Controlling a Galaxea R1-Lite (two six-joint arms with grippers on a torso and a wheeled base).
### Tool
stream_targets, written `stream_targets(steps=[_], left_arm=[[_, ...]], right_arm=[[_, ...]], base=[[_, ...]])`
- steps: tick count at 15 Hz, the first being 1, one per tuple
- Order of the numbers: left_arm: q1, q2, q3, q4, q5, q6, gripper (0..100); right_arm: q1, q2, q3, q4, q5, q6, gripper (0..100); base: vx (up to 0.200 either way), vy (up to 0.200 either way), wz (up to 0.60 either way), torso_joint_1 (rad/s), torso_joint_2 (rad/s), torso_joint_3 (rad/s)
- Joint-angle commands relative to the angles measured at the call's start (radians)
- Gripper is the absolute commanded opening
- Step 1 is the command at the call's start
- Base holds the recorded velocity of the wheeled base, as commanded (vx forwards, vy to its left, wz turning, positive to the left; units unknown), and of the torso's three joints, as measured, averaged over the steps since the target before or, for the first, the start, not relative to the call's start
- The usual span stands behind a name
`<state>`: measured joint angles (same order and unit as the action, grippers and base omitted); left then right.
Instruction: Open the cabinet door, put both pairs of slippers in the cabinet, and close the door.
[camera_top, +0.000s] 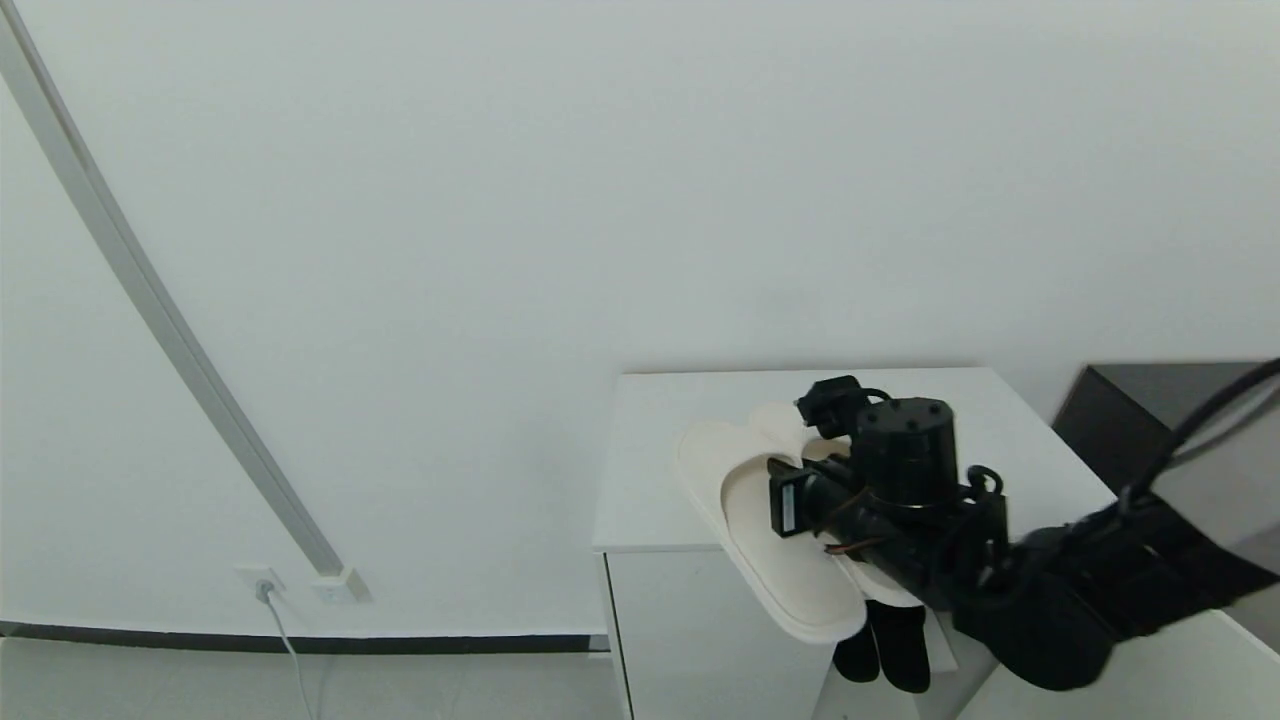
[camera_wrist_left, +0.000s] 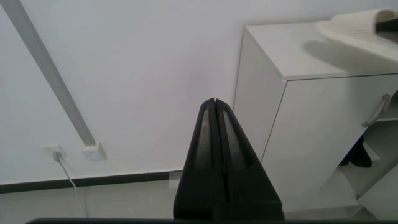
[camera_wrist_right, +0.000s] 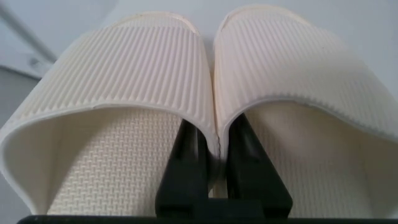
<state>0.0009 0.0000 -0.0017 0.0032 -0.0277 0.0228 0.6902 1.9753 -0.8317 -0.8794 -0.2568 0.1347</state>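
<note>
My right gripper (camera_wrist_right: 214, 134) is shut on a pair of cream slippers (camera_wrist_right: 149, 93), pinching their two inner walls together. In the head view the cream slippers (camera_top: 740, 500) hang tilted over the front edge of the white cabinet's top (camera_top: 660, 450), with the right gripper (camera_top: 780, 505) in their openings. Below them a black pair of slippers (camera_top: 885, 645) shows inside the cabinet's open right side. One front door (camera_wrist_left: 323, 137) with a handle (camera_wrist_left: 377, 111) stands closed. My left gripper (camera_wrist_left: 216, 102) is shut and empty, low and to the left of the cabinet.
A white panel (camera_top: 1100, 680) at the lower right looks like the cabinet's open door. A dark box (camera_top: 1130, 420) stands right of the cabinet. On the wall run a slanted cable duct (camera_top: 180, 330) and a socket with a cord (camera_top: 262, 582). Bare floor lies left of the cabinet.
</note>
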Motion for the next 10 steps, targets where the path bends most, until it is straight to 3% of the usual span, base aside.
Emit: stream_targets(steps=[1, 7, 10], left_arm=[[0.001, 0.000, 0.000, 0.000, 0.000, 0.000, 0], [0.001, 0.000, 0.000, 0.000, 0.000, 0.000, 0], [0.001, 0.000, 0.000, 0.000, 0.000, -0.001, 0]], right_arm=[[0.038, -0.254, 0.175, -0.021, 0.083, -0.006, 0], [0.081, -0.270, 0.204, -0.009, 0.083, 0.000, 0], [0.083, -0.266, 0.207, -0.009, 0.083, 0.000, 0]], base=[[0.000, 0.000, 0.00, 0.000, 0.00, 0.000], [0.000, 0.000, 0.00, 0.000, 0.00, 0.000], [-0.200, 0.000, 0.00, 0.012, 0.00, -0.001]])
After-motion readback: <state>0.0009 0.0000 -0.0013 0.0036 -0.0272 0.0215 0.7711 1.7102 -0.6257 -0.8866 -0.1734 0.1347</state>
